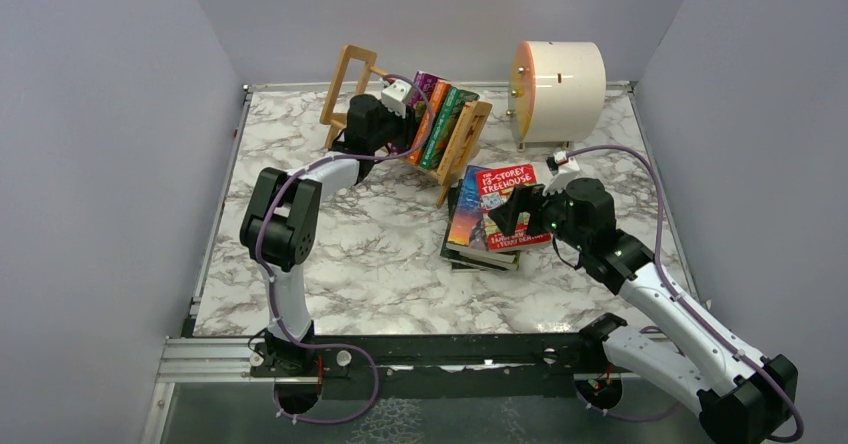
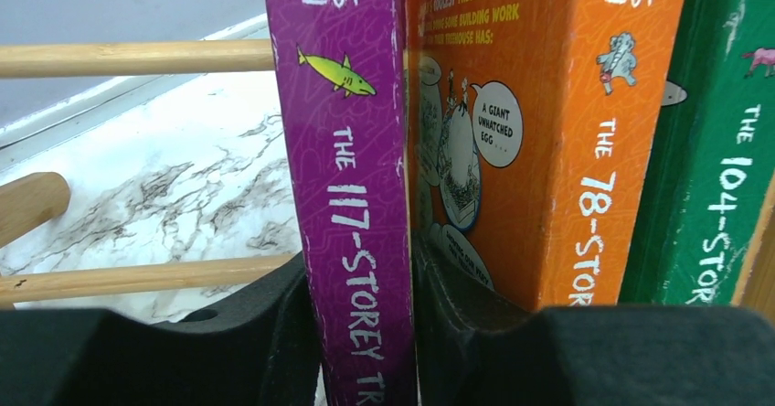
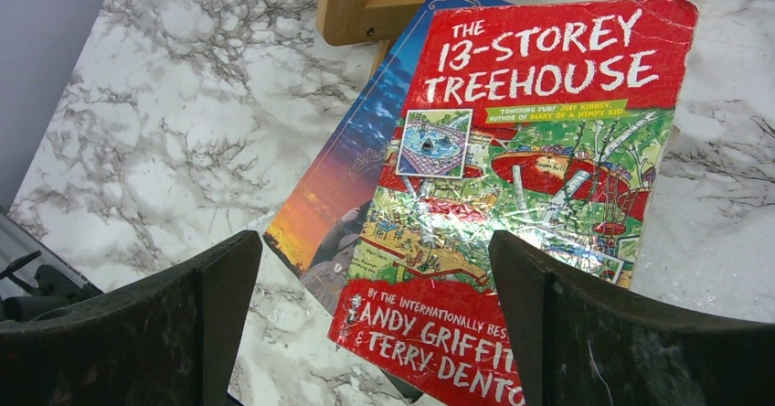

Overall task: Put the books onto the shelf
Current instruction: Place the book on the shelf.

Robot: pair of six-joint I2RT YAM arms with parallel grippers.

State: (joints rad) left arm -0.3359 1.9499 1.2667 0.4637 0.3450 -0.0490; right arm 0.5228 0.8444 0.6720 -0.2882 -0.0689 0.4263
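The light-wood shelf [image 1: 345, 84] stands at the back of the table with three books [image 1: 445, 124] leaning in its right end. My left gripper [image 1: 408, 116] reaches into it. In the left wrist view the left gripper [image 2: 366, 333] is shut on the purple book [image 2: 352, 150], a finger against each side of its spine. An orange book [image 2: 548, 104] and a green book [image 2: 722, 150] stand right of it. My right gripper [image 1: 512, 214] hangs open above a stack of books. The red book [image 3: 539, 122] lies on top, over a blue-and-orange book [image 3: 347, 177], below the right gripper [image 3: 375, 278].
A cream drum [image 1: 560, 84] stands at the back right, behind the stack. The shelf's end piece [image 3: 366, 4] is close to the stack's far edge. Wooden rails [image 2: 137, 57] cross left of the purple book. Grey walls enclose the marble table [image 1: 350, 254].
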